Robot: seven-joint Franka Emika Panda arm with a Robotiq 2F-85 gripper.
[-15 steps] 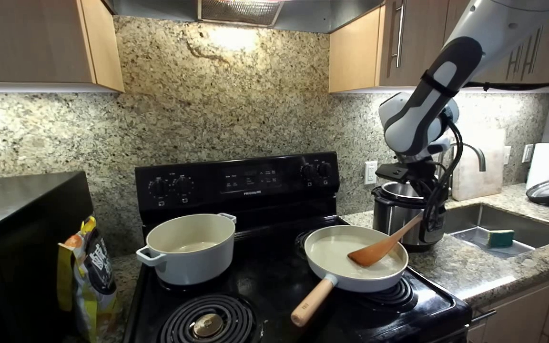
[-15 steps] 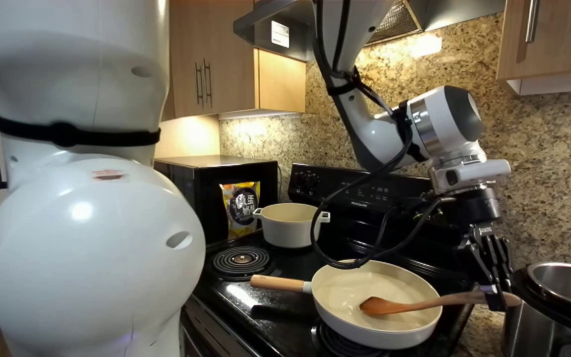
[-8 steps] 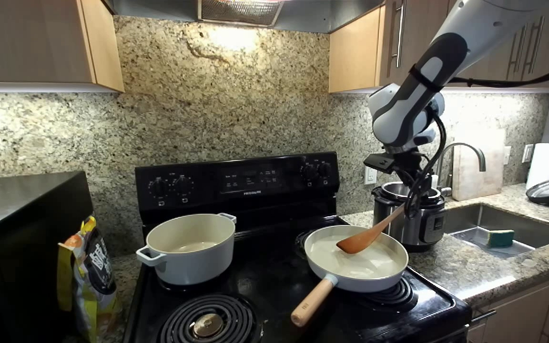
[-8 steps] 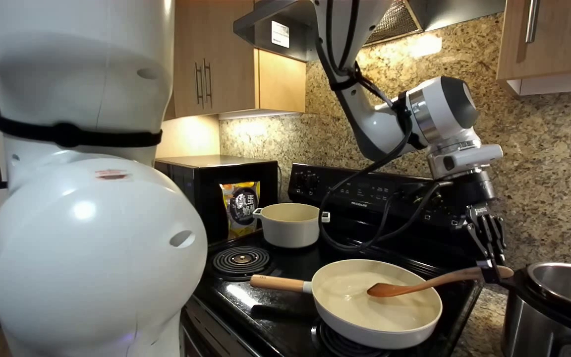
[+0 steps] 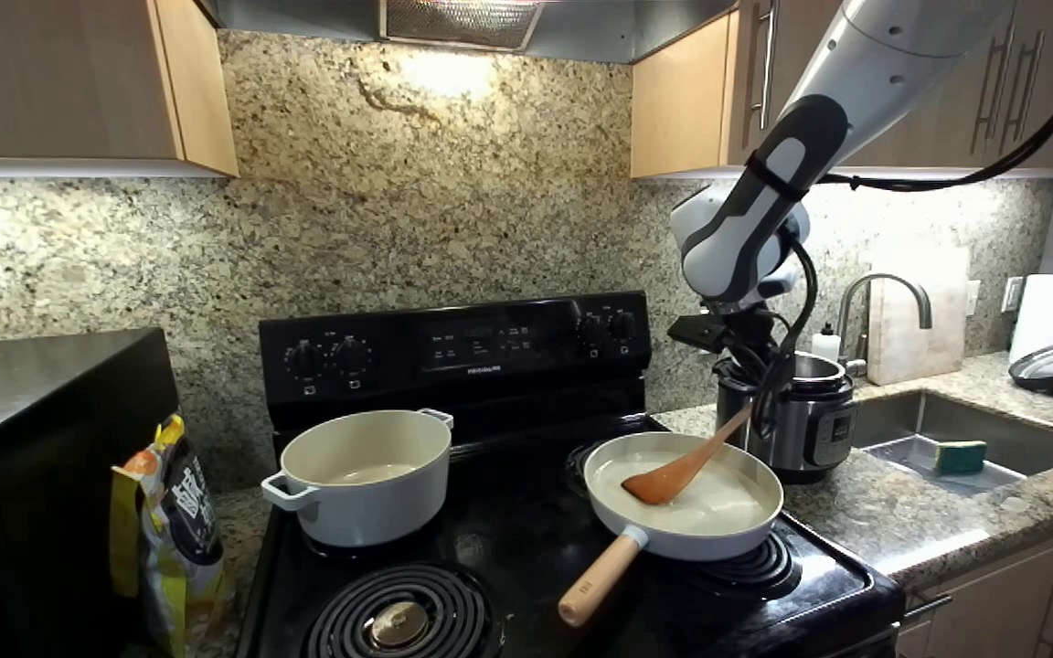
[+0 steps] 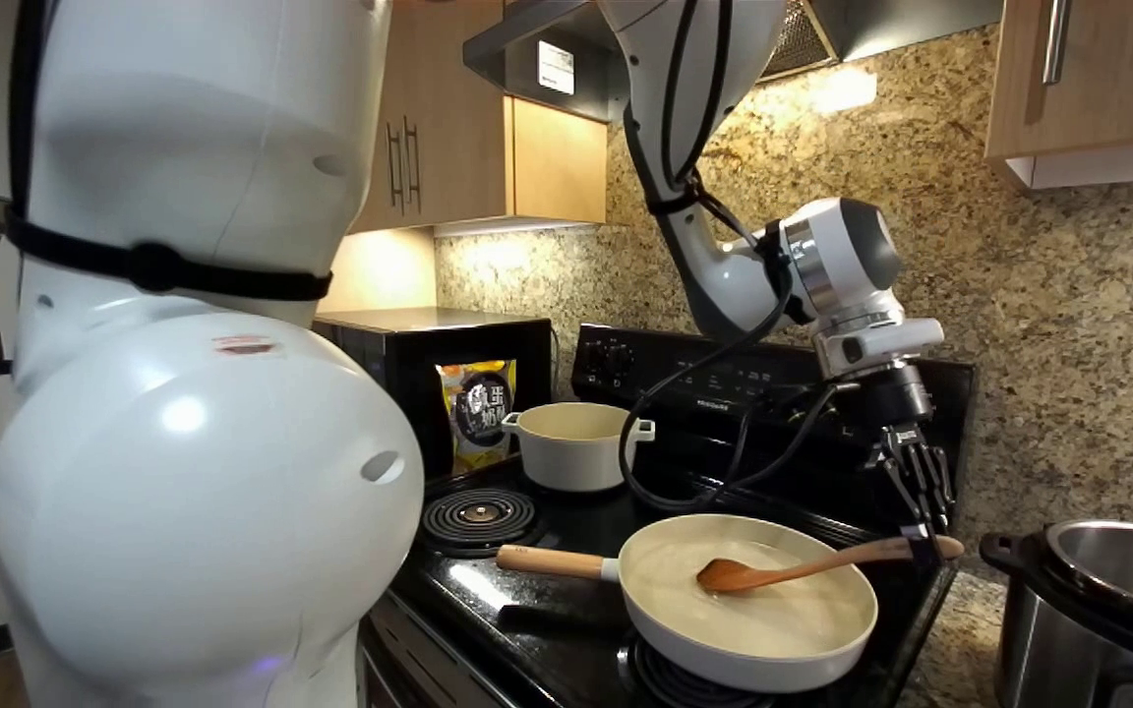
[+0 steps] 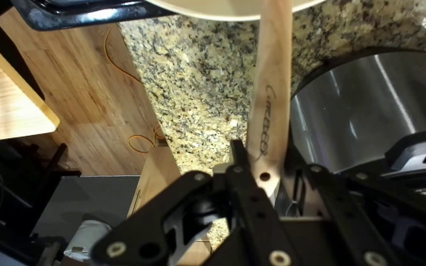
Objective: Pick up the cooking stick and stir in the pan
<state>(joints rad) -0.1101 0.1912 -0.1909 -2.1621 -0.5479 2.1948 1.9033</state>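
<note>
Black and boxy, an appliance [image 5: 33, 475] fills the far left in an exterior view, with a yellow snack bag [image 5: 181, 539] upright just to its right. Next comes the glossy dark stove surface [image 5: 536, 521]; toward its back left stands a deep white pot [image 5: 371, 512] with two handles, a coil burner [image 5: 400, 624] in front of it. The pan [image 5: 709, 548] sits on the right-hand coils [image 5: 767, 562], its pale wooden handle [image 5: 601, 580] pointing left. Inside, left of the pan's middle in both exterior views, is the orange-brown blade of the cooking stick [image 5: 678, 472]; whether it touches the bottom I cannot tell. The stick slants up to the right across the rim, and there the claw [image 6: 924, 544] holds it near its far end, both fingers [image 7: 241, 157] narrowed against the wood; the wrist view shows dark lettering and a round hole at that end. To its right stands a steel cooker [image 5: 799, 448] on the granite surface [image 5: 865, 512]. Farther right, a pale board [image 5: 906, 352] is upright behind the sink [image 5: 1029, 446], which holds a green-and-yellow sponge [image 5: 961, 457].
</note>
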